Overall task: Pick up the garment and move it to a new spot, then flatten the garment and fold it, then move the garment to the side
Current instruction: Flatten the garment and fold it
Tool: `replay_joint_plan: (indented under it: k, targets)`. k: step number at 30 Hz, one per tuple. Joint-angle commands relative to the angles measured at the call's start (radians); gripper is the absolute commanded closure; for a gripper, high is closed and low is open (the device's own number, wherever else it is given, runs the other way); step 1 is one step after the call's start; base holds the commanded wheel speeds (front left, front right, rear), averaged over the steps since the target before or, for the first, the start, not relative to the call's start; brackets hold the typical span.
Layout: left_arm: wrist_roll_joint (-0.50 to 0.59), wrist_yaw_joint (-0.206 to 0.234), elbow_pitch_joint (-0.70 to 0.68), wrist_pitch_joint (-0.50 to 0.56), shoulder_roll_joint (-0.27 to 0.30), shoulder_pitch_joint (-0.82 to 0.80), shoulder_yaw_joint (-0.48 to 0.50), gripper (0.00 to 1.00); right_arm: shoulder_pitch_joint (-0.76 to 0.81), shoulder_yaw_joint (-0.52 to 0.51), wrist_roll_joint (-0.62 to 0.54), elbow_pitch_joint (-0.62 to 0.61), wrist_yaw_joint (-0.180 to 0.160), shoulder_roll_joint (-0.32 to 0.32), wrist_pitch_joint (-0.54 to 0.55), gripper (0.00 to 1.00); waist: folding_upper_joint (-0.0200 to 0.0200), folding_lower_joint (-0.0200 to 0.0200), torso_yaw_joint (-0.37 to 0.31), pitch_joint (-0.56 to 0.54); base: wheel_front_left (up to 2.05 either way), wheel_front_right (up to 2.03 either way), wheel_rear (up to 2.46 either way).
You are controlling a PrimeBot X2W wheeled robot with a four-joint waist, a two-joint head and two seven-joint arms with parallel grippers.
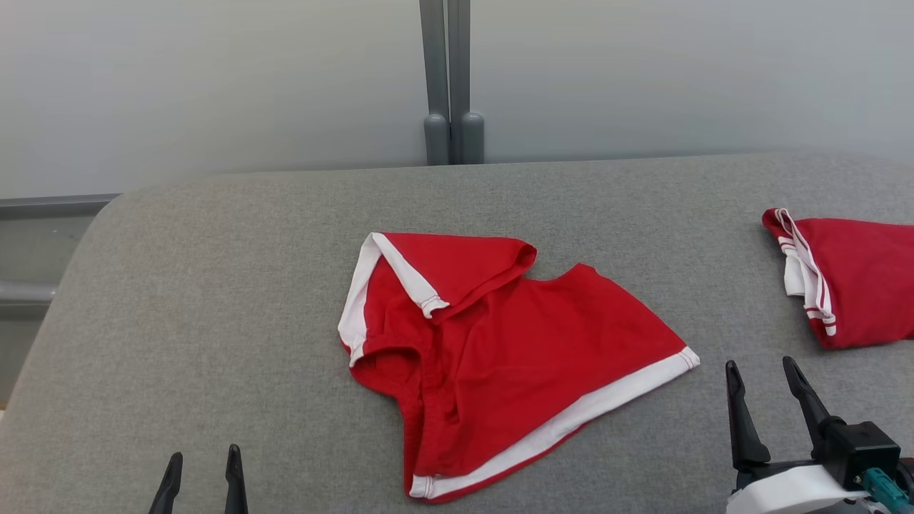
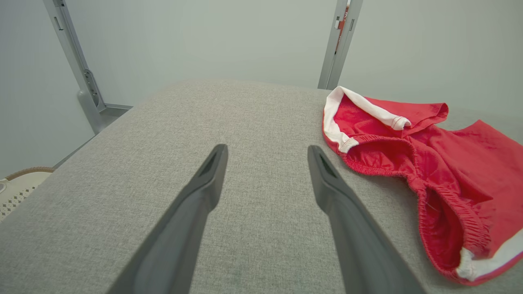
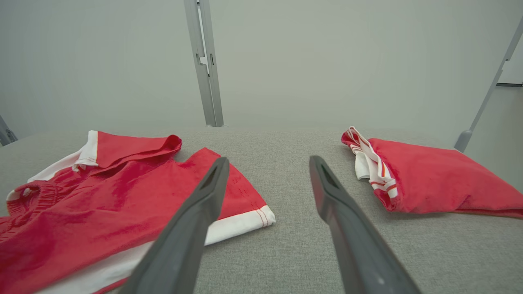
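1. Red garment [image 1: 514, 357], white-trimmed and rumpled, lies mid-way across the tabletop [image 1: 214, 285].
2. Left tool [image 1: 203, 454]: fingers apart, empty, over bare surface left of the garment.
3. Right tool [image 1: 759, 364]: fingers apart, empty, near the garment's white hem.
4. Folded red cloth [image 1: 857, 278]: far right, well apart from the garment.

The garment [image 1: 514, 357] lies central on the padded surface [image 1: 214, 285] (a second garment [image 1: 857, 285] far right)
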Motion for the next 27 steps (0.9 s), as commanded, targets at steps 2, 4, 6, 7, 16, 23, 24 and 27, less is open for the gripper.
replay_joint_plan:
  k: [2,4,6,7,16,23,24,27]
  targets:
    - [0.008,-0.005,0.004,-0.004,-0.002,-0.016,-0.002,0.00,-0.010,-0.001,-0.003,0.003,0.000,-0.002,0.000,0.00,0.0000,0.0000,-0.001,0.003,0.00,0.00,0.00]
    - [0.010,-0.007,0.004,-0.004,-0.002,-0.020,-0.005,0.00,-0.011,-0.002,-0.003,0.004,0.000,-0.002,0.000,0.00,0.0000,0.0000,-0.001,0.006,0.00,0.00,0.00]
    - [0.011,-0.007,0.003,-0.004,-0.003,-0.021,-0.005,0.00,-0.011,0.000,-0.003,0.004,0.000,-0.002,0.000,0.00,0.0000,0.0000,-0.003,0.007,0.00,0.00,0.00]
    - [0.013,-0.007,0.003,-0.004,-0.003,-0.023,-0.006,0.00,-0.012,0.000,-0.002,0.005,0.000,-0.002,0.000,0.00,0.0000,0.0000,-0.004,0.008,0.00,0.00,0.00]
    - [0.017,-0.008,0.006,-0.004,-0.004,-0.027,-0.014,0.00,-0.016,0.002,0.008,0.007,0.000,-0.003,0.000,0.00,0.0000,0.0000,-0.015,0.013,0.00,0.00,0.00]
    - [-0.019,-0.009,-0.003,-0.004,-0.004,-0.034,-0.081,0.00,-0.058,0.011,0.012,-0.001,0.000,-0.004,0.000,0.00,0.0000,0.0000,-0.020,0.024,0.00,0.00,0.00]
    - [-0.027,-0.009,0.005,-0.004,0.000,-0.035,-0.115,0.00,-0.071,0.014,0.010,0.008,0.000,-0.003,0.000,0.00,0.0000,0.0000,-0.020,0.027,0.00,0.00,0.00]
    - [-0.080,-0.009,0.012,0.070,0.042,-0.063,-0.244,0.00,-0.125,0.075,-0.003,0.130,0.000,-0.043,0.020,0.00,0.0000,0.0000,-0.014,0.038,0.00,0.00,0.00]
